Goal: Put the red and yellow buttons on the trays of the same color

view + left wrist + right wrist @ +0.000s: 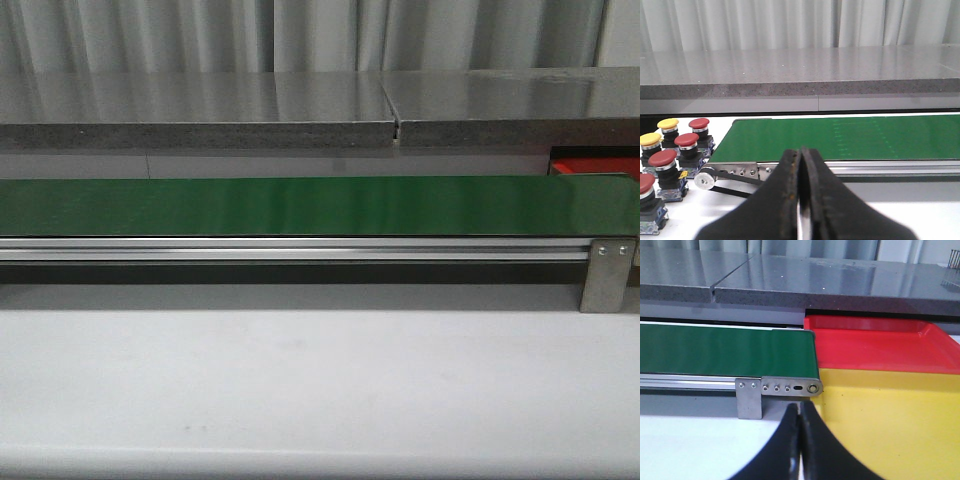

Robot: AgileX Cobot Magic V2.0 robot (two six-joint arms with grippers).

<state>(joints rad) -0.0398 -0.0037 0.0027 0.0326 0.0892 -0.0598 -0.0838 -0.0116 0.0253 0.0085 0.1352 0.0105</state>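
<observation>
We find the left gripper point(801, 200) at the bottom centre of the left wrist view with its dark fingers pressed together and nothing between them. The right gripper point(799, 440) sits likewise at the bottom centre of the right wrist view, fingers closed on nothing.

The buttons stand in a cluster at the lower left of the left wrist view, just beside the roller end of the green belt point(850, 137). We count two yellow buttons point(668, 123) and four red buttons point(686, 139), one cut by the frame edge. All stand upright on dark bases, caps up, so each long axis is vertical.

The red tray point(875, 347) lies at the centre right of the right wrist view, past the belt's end, and the yellow tray point(890, 415) lies below it in frame, edges touching or nearly so. Both are bare. In the front view only a corner of the red tray shows at the right edge, and no button is seen.

We judge the task not begun. The left arm is the nearer to the buttons, which lie to the left of and beyond its closed claw in frame. The trays lie by the right arm. The left claw must spread before any pick
</observation>
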